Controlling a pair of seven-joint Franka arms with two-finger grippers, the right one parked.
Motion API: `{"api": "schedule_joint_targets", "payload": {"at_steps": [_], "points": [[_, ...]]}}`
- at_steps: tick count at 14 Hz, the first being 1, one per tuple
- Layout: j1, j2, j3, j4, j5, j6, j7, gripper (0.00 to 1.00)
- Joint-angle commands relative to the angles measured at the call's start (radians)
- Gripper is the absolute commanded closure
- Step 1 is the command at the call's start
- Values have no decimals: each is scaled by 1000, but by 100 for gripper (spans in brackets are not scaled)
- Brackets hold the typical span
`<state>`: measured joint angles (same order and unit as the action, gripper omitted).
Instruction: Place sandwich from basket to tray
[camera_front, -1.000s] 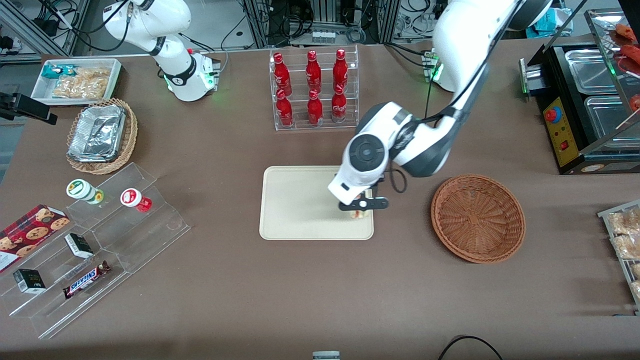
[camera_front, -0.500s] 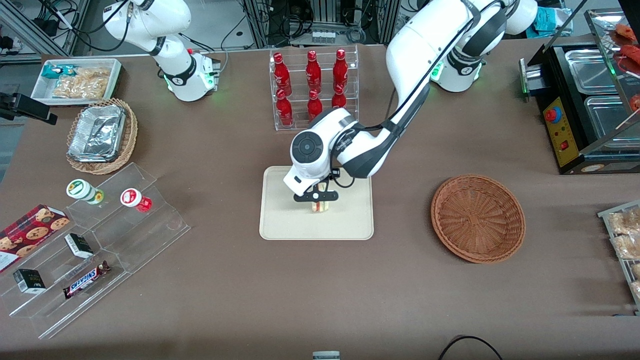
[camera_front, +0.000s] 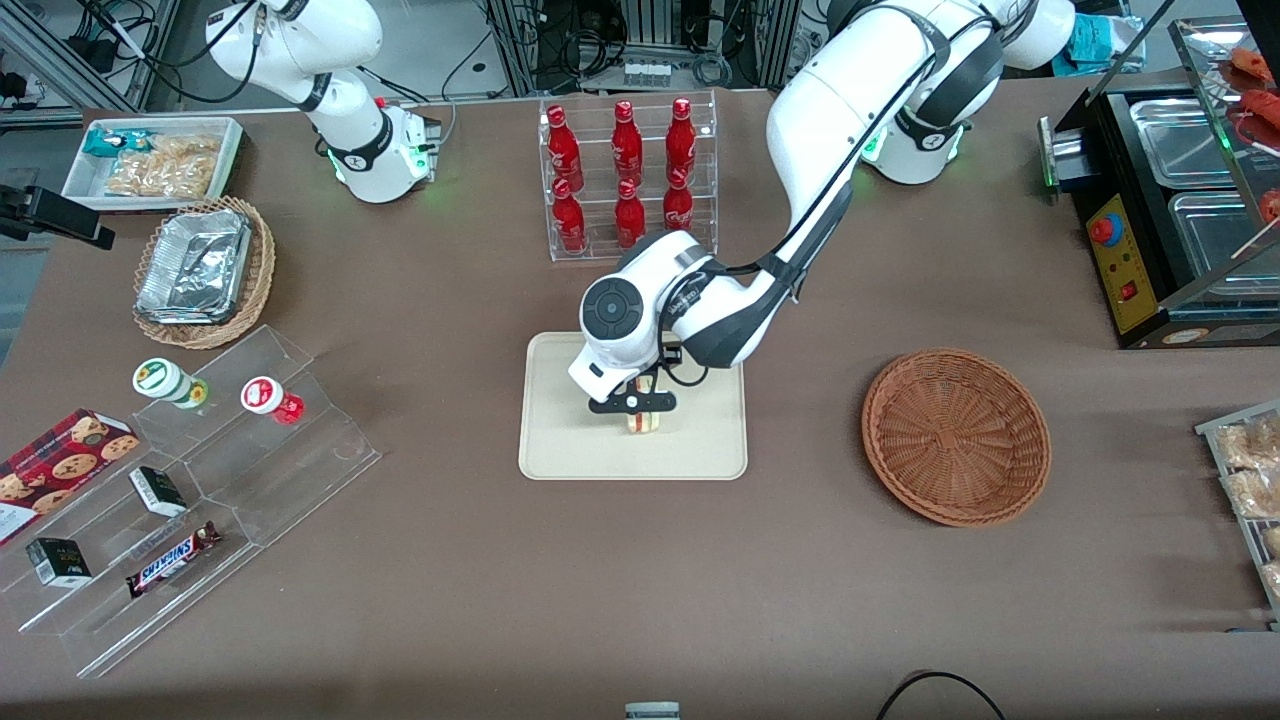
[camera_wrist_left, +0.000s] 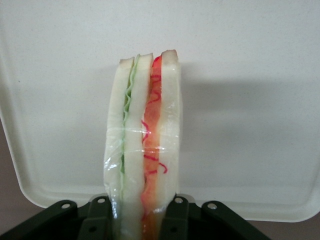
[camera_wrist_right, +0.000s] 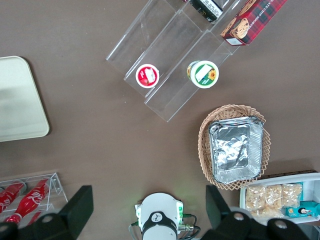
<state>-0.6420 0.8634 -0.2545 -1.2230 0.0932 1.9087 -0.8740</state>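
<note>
Cream tray (camera_front: 560, 440) lies under the gripper (camera_front: 636, 404), clamped on the sandwich (camera_wrist_left: 145, 150); basket (camera_front: 955, 435) holds nothing. Advice — lower until the bread rests flat, then part the fingers (camera_wrist_left: 175, 220) gently; lift straight up.

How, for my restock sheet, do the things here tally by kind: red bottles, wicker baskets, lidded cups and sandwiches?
Red bottles: 6
Wicker baskets: 2, the reddish-brown basket and the tan basket
Lidded cups: 2
Sandwich: 1, gripped by the end effector over the tray
Total: 11

Hand (camera_front: 640, 412) over tray (camera_front: 560, 440), bottle rack (camera_front: 628, 180) near, basket (camera_front: 955, 436) well apart
</note>
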Motion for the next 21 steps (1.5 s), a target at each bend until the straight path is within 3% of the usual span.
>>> {"api": "schedule_joint_targets", "payload": {"at_steps": [1, 4, 13, 17, 21], "points": [[-11, 14, 7, 37, 16, -8, -7, 20], [-11, 12, 8, 40, 20, -7, -5, 1], [17, -90, 69, 42, 30, -26, -14, 0], [143, -225, 67, 34, 26, -176, 32, 0], [325, -351, 66, 28, -7, -391, 297, 0]]}}
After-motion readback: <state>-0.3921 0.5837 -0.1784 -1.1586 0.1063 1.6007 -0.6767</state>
